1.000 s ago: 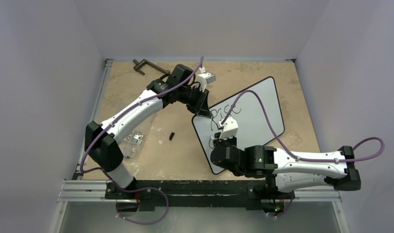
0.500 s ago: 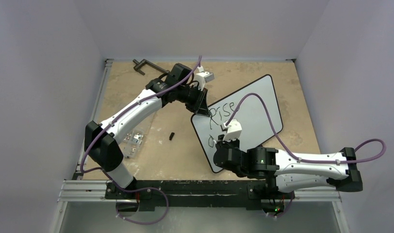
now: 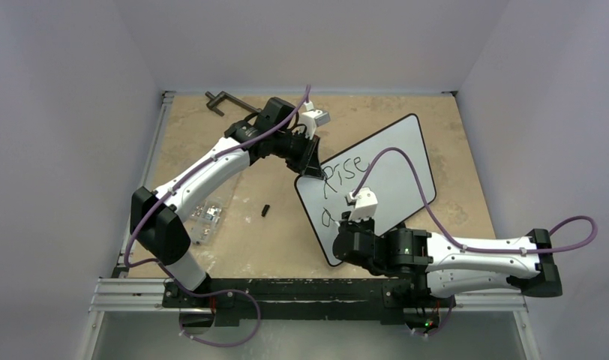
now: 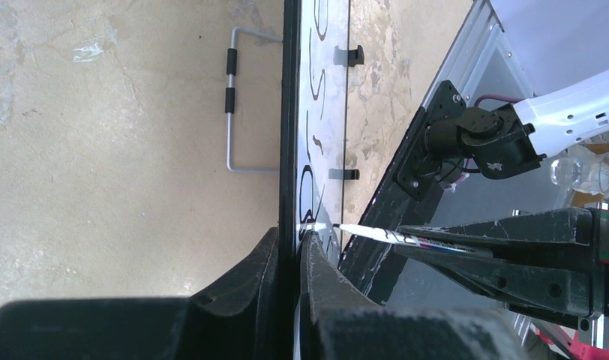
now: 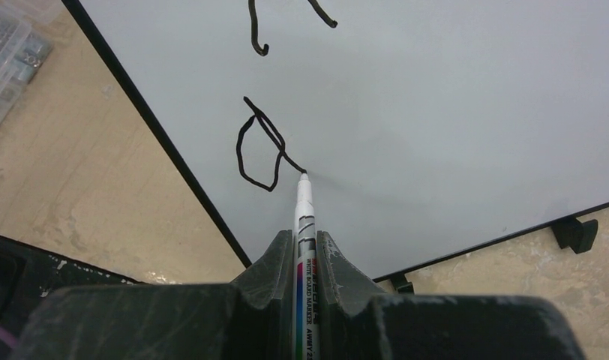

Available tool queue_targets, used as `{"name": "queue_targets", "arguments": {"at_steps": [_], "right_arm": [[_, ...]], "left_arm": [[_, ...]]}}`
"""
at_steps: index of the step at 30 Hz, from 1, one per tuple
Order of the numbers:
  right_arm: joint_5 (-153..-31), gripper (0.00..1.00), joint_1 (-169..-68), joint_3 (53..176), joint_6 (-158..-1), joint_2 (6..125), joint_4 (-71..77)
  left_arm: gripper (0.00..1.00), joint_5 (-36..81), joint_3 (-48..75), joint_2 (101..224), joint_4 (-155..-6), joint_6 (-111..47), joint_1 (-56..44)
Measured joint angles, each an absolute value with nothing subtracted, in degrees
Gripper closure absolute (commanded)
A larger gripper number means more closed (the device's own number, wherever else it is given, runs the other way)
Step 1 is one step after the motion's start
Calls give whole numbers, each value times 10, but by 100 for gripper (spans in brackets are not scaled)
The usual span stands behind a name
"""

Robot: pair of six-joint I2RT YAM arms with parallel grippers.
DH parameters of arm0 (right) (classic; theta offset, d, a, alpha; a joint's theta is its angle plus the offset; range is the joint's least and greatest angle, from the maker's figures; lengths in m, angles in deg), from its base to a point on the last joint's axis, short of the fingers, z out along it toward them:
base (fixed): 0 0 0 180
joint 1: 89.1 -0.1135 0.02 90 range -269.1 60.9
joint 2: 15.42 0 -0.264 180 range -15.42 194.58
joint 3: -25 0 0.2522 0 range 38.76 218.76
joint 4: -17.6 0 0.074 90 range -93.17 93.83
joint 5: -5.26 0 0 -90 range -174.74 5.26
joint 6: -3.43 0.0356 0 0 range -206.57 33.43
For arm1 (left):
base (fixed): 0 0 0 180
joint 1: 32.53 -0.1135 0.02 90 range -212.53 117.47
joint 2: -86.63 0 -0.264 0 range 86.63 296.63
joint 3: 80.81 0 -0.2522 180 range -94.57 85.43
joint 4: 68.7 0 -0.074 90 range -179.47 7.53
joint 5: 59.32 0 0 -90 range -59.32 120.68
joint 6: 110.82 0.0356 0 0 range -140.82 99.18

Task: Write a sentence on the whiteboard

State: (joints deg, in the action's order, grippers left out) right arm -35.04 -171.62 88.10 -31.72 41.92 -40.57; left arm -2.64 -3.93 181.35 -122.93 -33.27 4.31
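R claw (image 5: 305,240) clenched on marker (image 5: 304,208), tip on whiteboard (image 5: 436,112). L claw (image 4: 290,246) clamps rim, frame bottom. Risk: excess press → board slips, sentence (image 3: 345,171) skews.

Left arm (image 3: 211,166) and right arm (image 3: 478,255): white shells, black joints, looping purple cables (image 3: 391,149), white camera housings (image 3: 362,201). Right pincer (image 5: 305,241): matte black, wedge-shaped fingers (image 5: 271,262).

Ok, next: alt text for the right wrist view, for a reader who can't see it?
The right tool grips a whiteboard marker whose tip touches the whiteboard at the tail of a black looped letter. The board's thin black rim crosses diagonally at left, with tan table beyond.
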Motion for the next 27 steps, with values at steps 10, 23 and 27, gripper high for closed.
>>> {"name": "queue_targets", "arguments": {"at_steps": [10, 23, 27], "right_arm": [[-342, 100, -1716, 893, -300, 419, -462], [-317, 100, -1704, 943, -369, 405, -412], [-321, 100, -1674, 943, -400, 404, -376]], "left_arm": [[100, -27, -39, 1814, -1230, -333, 42], [100, -27, -39, 1814, -1230, -334, 42], [100, -27, -39, 1814, -1230, -336, 42]]}}
